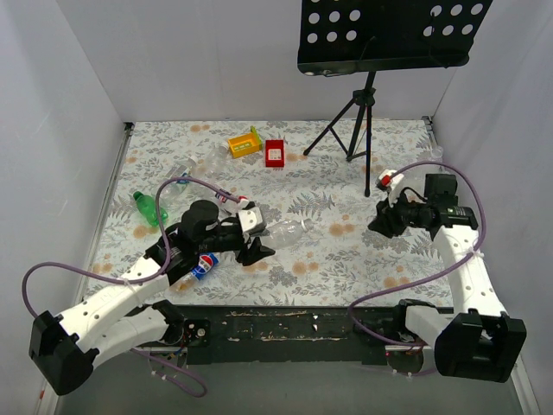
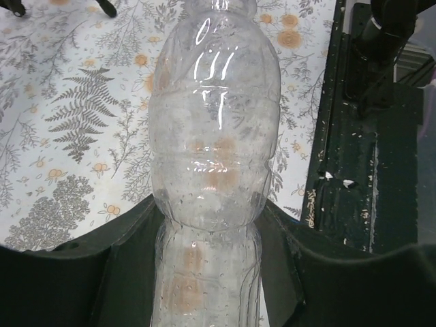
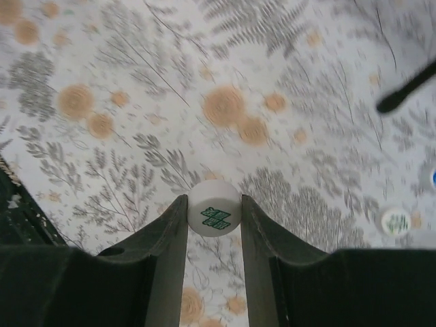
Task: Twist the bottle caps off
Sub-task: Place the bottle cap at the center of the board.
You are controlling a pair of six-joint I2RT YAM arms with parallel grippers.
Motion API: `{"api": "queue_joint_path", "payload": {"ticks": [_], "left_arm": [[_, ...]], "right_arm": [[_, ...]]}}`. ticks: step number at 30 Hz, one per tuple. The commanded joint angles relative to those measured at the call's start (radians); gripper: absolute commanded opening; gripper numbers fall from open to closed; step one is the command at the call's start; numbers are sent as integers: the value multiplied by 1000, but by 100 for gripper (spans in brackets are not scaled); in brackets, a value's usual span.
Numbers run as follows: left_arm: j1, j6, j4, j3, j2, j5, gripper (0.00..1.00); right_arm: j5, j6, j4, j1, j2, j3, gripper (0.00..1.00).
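A clear plastic bottle [image 2: 214, 136] lies between the black fingers of my left gripper [image 2: 211, 225], which is shut on its lower body. From above, that bottle [image 1: 292, 228] points right from the left gripper [image 1: 257, 250]; its neck end is cut off in the left wrist view. My right gripper [image 3: 214, 204] is shut on a white bottle cap [image 3: 214, 212] with green print, held above the floral cloth. From above, the right gripper [image 1: 384, 221] sits at the right, apart from the bottle. A second white cap [image 3: 396, 221] lies on the cloth.
A green bottle [image 1: 149, 207] and a blue-labelled bottle [image 1: 205, 265] lie by the left arm. A yellow tray [image 1: 244, 143] and a red tray [image 1: 275, 153] sit at the back. A black tripod stand [image 1: 361, 121] rises back right; one leg tip [image 3: 402, 95] shows near the right gripper.
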Motion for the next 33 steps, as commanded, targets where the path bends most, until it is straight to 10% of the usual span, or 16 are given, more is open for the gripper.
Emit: {"api": "queue_joint_path", "payload": {"ticks": [1, 24, 33], "left_arm": [[3, 31, 44, -47, -51, -70, 13], [3, -33, 224, -202, -146, -67, 15], [3, -42, 228, -204, -141, -45, 15]], "right_arm": [[244, 51, 31, -131, -1, -80, 4], [553, 164, 447, -228, 321, -163, 16], [559, 181, 434, -228, 401, -116, 45]]}}
